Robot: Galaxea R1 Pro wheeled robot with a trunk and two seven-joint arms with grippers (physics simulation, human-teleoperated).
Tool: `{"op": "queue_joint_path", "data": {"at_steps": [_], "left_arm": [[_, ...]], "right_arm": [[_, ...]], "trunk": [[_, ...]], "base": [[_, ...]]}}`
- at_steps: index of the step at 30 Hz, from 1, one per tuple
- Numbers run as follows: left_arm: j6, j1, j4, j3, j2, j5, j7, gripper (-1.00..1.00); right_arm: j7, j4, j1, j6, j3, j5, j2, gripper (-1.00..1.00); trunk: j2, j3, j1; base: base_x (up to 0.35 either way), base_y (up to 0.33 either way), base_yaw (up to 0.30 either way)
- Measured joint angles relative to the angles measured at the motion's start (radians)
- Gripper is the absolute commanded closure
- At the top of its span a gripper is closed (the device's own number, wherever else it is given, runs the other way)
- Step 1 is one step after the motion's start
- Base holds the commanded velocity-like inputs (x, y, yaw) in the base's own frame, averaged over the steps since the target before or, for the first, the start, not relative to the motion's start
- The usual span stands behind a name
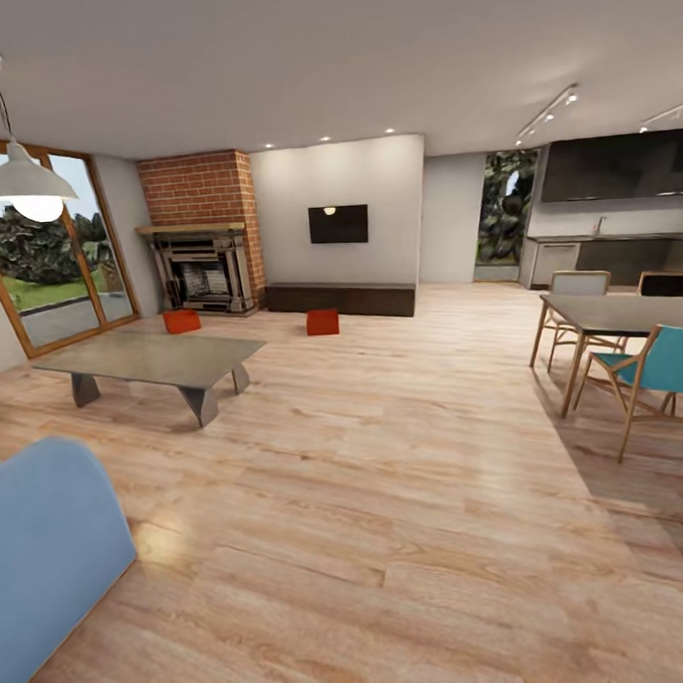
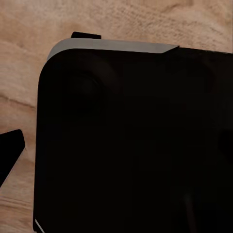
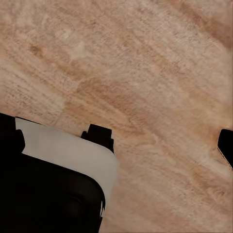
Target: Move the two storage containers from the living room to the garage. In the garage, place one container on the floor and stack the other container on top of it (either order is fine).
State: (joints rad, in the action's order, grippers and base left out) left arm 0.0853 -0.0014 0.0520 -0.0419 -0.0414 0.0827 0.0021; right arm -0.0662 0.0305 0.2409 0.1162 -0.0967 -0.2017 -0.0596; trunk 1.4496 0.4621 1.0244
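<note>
While both bins (image 1: 181,321) (image 1: 322,321) sit far off on the plank floor (image 1: 392,539), by the fireplace (image 1: 203,269) and the cabinet (image 1: 341,299), nothing is carried; either pincer's opening I cannot tell.

Wood-plank floor (image 1: 392,539), brick fireplace (image 1: 202,234), grey coffee table (image 1: 152,359).

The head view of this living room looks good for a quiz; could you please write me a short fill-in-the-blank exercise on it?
1. Both storage containers rest on the light wood ____.
2. The left container stands in front of the red brick ____.
3. The right container stands in front of the long low dark-brown ____.
4. The low grey coffee table stands nearer the ____ container.

Missing words: floor; fireplace; cabinet; left
</note>
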Motion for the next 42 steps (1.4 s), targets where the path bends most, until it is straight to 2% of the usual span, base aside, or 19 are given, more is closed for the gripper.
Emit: {"op": "queue_joint_path", "data": {"at_steps": [42], "left_arm": [[0.0,0.0,0.0,0.001,0.001,0.0,-0.001,-1.0]], "right_arm": [[0.0,0.0,0.0,-0.001,0.002,0.001,-0.001,-1.0]], "trunk": [[0.0,0.0,0.0]], "base": [[0.322,0.098,0.0]]}}
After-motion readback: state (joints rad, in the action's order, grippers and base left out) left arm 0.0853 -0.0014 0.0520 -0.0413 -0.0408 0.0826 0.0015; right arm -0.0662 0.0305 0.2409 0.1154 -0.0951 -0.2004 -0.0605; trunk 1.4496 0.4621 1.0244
